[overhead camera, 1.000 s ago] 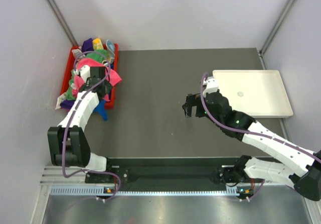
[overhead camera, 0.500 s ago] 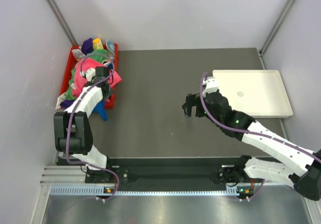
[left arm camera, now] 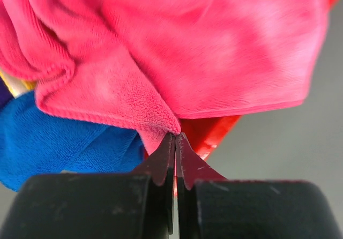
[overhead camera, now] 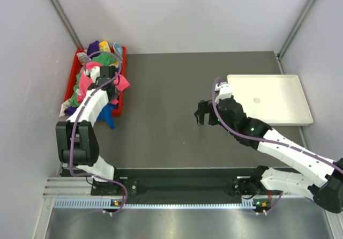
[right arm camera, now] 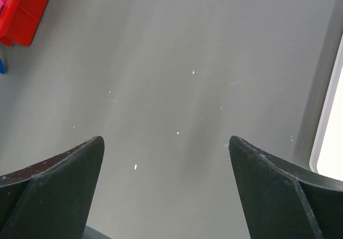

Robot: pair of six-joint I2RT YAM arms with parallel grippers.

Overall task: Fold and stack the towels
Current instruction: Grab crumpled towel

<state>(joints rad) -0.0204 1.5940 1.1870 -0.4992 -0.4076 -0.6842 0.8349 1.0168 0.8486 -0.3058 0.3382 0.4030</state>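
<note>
A heap of towels [overhead camera: 94, 73] in pink, green, purple, yellow and blue fills the red bin at the table's far left. A bright pink towel [left arm camera: 177, 51] hangs over the bin's right wall. My left gripper [left arm camera: 176, 136] is shut, its tips pinching the lower corner of that pink towel [overhead camera: 122, 82]. Seen from above, the left gripper [overhead camera: 111, 91] is over the bin's right side. A blue towel [left arm camera: 48, 142] lies just left of the pinched corner and spills onto the table [overhead camera: 110, 117]. My right gripper [right arm camera: 165, 140] hangs open over bare table, mid-table [overhead camera: 199, 113], holding nothing.
The red bin [overhead camera: 122, 54] sits against the left wall; its red edge [left arm camera: 206, 134] shows behind the left fingertips. A white flat tray [overhead camera: 270, 99] lies at the right, its rim [right arm camera: 328, 142] just right of the right gripper. Grey walls enclose the table.
My left gripper went from open to shut on the pink towel's corner, shifting slightly farther over the bin. The right arm has not moved.
</note>
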